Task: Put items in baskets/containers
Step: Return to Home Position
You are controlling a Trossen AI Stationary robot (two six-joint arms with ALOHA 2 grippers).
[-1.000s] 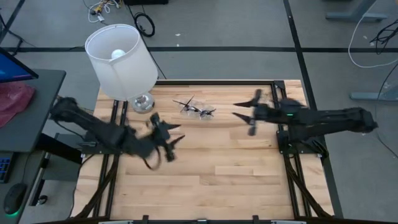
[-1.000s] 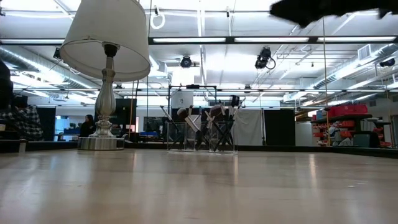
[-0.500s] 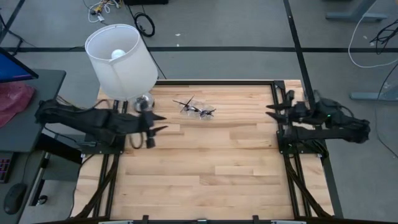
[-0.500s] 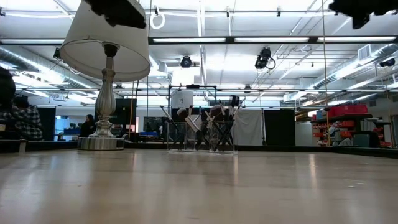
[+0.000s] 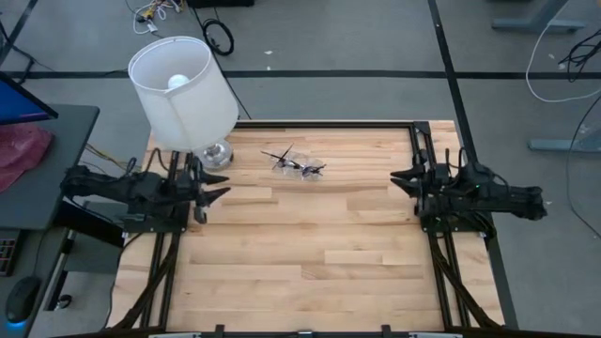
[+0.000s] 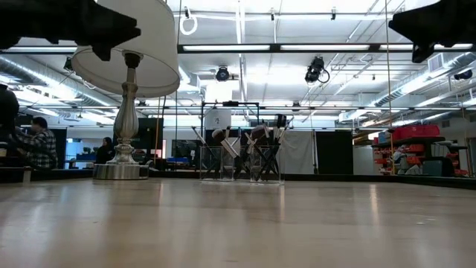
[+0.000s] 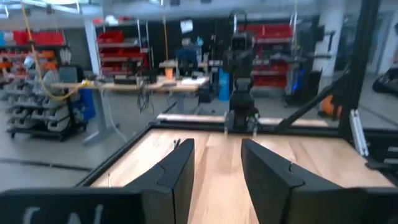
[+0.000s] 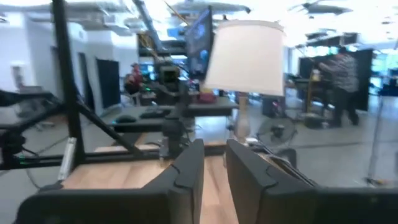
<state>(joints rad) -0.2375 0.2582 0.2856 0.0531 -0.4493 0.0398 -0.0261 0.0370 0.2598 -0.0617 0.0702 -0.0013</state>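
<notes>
A small clear container (image 5: pixel 297 167) stands on the table at the far middle. Several thin dark brushes (image 6: pixel 239 143) stand in it, leaning on its rim with their bristle tips up. My left gripper (image 5: pixel 214 189) hangs at the table's left edge, pointing level across the table. Its fingers are open with nothing between them (image 7: pixel 217 149). My right gripper (image 5: pixel 398 176) hangs at the right edge, pointing level toward the left. Its fingers stand a narrow gap apart (image 8: pixel 214 149) and hold nothing. Both grippers are well away from the container.
A lamp with a white shade (image 5: pixel 183 86) stands at the table's far left corner on a silver base (image 5: pixel 216 154), just beyond my left gripper. Bare wooden tabletop (image 5: pixel 310 244) stretches across the middle and near side. People show in the room behind (image 6: pixel 33 145).
Both arms have drawn back and sunk. My left gripper has gone from over the middle left of the table toward its left edge. My right gripper has gone toward the right edge. The fingers of both have come closer together. The container and brushes have kept still.
</notes>
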